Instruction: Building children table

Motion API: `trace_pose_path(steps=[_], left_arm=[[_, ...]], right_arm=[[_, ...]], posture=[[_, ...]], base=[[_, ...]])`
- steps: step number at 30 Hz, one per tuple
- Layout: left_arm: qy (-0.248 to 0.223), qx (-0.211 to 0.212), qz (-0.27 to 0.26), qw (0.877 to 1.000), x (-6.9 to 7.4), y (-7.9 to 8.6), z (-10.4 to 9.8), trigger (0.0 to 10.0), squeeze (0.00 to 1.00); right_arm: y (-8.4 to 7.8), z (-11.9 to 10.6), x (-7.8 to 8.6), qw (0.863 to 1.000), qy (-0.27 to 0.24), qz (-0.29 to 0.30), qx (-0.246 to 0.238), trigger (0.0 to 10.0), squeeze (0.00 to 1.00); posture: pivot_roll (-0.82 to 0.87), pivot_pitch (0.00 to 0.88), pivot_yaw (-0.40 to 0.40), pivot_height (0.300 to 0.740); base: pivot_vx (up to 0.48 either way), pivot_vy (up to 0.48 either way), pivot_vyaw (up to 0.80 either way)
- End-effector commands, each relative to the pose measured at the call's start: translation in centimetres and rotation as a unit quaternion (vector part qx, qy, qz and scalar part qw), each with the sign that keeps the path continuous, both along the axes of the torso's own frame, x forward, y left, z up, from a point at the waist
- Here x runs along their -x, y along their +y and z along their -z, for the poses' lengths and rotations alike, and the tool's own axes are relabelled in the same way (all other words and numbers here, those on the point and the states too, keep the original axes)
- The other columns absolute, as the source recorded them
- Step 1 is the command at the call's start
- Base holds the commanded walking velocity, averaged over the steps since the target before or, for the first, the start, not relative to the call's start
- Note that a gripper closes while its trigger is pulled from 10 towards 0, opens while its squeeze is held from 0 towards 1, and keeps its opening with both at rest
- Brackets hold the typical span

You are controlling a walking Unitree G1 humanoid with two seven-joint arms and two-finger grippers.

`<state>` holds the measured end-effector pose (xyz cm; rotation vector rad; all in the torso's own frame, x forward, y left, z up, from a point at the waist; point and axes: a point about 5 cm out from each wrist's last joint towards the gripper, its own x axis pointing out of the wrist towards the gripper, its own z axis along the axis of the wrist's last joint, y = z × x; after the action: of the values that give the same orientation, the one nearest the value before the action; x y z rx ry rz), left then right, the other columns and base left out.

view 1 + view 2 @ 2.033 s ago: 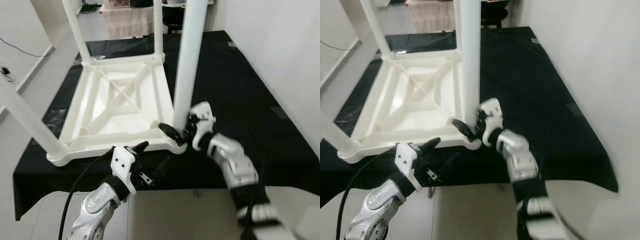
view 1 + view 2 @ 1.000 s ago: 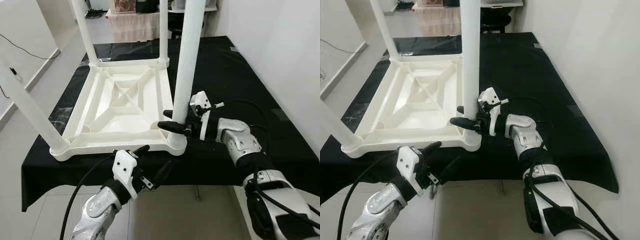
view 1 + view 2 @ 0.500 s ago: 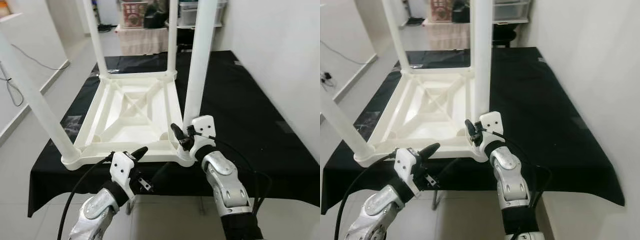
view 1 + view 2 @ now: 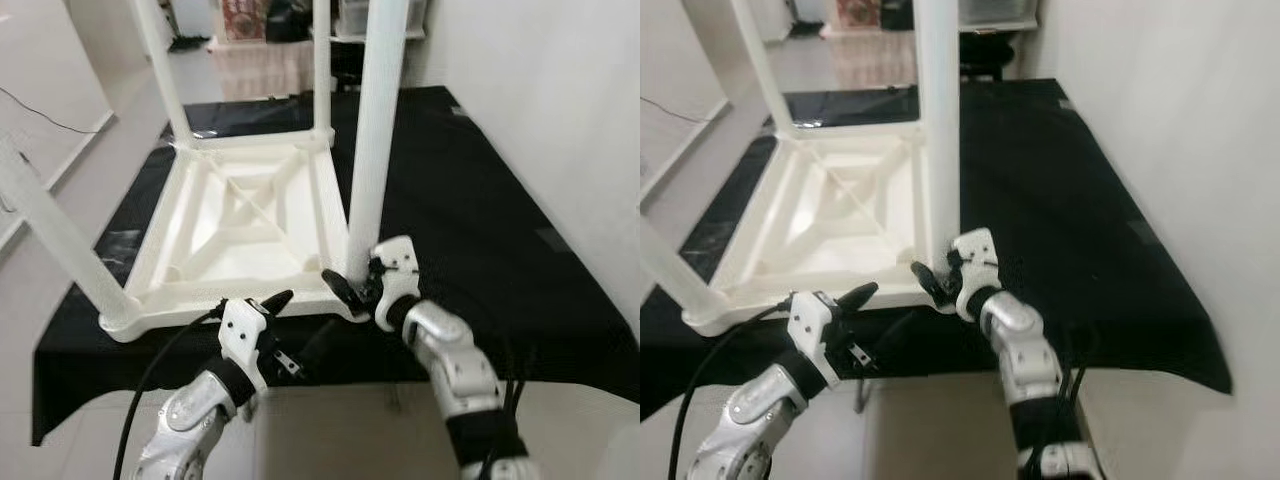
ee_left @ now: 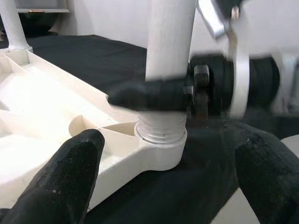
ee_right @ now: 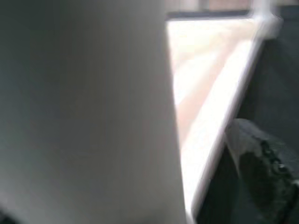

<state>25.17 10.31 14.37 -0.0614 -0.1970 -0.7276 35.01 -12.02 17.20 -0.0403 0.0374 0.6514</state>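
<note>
While the white children's table [image 4: 240, 225] lies upside down on the black-covered bench [image 4: 480, 200], my right gripper [image 4: 352, 284] sits at the base of the near-right leg [image 4: 375, 130], fingers set around it just above the threaded collar where it enters the corner socket [image 5: 161, 142]; looks like a grip on the leg, one finger crossing in front in the left wrist view. A second ago this wrist was rolled flat with fingers reaching sideways across the leg, now it's turned back with the arm coming from below, so I judge that's one twist stroke done and a regrip for the next. Leg stands upright, thread still showing, likely not fully seated. My left gripper [image 4: 268, 318] stays open, hovering just off the table's near edge, touching nothing. Other three legs already in.
</note>
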Motion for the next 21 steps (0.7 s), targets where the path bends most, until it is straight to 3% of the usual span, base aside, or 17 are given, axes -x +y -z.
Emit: trace_pose_path(steps=[1, 6, 11, 12, 13, 14, 15, 16, 21], left_arm=[[0.008, -0.004, -0.001, 1.0, 0.1, 0.1, 0.5, 10.0, 0.0], [0.007, -0.002, -0.003, 1.0, 0.1, 0.0, 0.5, 10.0, 0.0], [0.007, -0.003, -0.005, 1.0, 0.1, -0.1, 0.6, 10.0, 0.0], [0.007, -0.003, -0.005, 1.0, 0.1, -0.1, 0.6, 10.0, 0.0], [0.007, -0.003, -0.006, 1.0, 0.2, -0.1, 0.6, 10.0, 0.0], [0.007, -0.003, -0.006, 1.0, 0.2, -0.1, 0.6, 10.0, 0.0], [0.007, -0.003, -0.007, 1.0, 0.2, -0.1, 0.6, 10.0, 0.0], [0.007, -0.003, -0.007, 1.0, 0.3, -0.2, 0.7, 10.0, 0.0], [0.008, -0.003, -0.007, 1.0, 0.3, -0.2, 0.7, 10.0, 0.0]], right_arm=[[0.2, -0.9, -0.5, 0.998, -0.014, -0.066, -0.008, 10.0, 0.0], [-0.6, -2.5, -1.4, 0.984, -0.017, -0.174, 0.018, 10.0, 0.0], [-0.6, -3.2, -1.6, 0.975, -0.011, -0.221, 0.018, 10.0, 0.0], [-0.4, -3.6, -1.7, 0.969, -0.007, -0.247, 0.015, 8.1, 0.0], [-0.2, -4.0, -1.8, 0.962, -0.003, -0.274, 0.008, 3.2, 0.0], [-0.2, -4.0, -1.8, 0.962, -0.003, -0.274, 0.008, 3.2, 0.0], [0.0, -4.2, -1.9, 0.957, 0.0, -0.289, 0.005, 0.4, 0.0], [0.1, -4.1, -1.9, 0.953, 0.004, -0.302, 0.003, 0.0, 0.0], [0.0, -3.8, -2.0, 0.946, 0.012, -0.323, 0.004, 0.0, 0.0]], posture=[[0.0, 0.108, 0.022, 0.74], [0.0, 0.105, 0.018, 0.74], [0.02, 0.103, 0.012, 0.74], [0.02, 0.103, 0.011, 0.74], [0.02, 0.103, 0.01, 0.74], [0.02, 0.103, 0.01, 0.74], [0.02, 0.103, 0.01, 0.74], [0.02, 0.104, 0.012, 0.74], [0.02, 0.103, 0.012, 0.74]], base=[[0.0, 0.0, 0.0], [0.0, 0.0, 0.0], [0.0, 0.0, 0.0], [0.0, 0.0, 0.0], [0.0, 0.0, 0.0], [0.0, 0.0, 0.0], [0.0, 0.0, 0.0], [0.0, 0.0, 0.0], [0.0, 0.0, 0.0]])
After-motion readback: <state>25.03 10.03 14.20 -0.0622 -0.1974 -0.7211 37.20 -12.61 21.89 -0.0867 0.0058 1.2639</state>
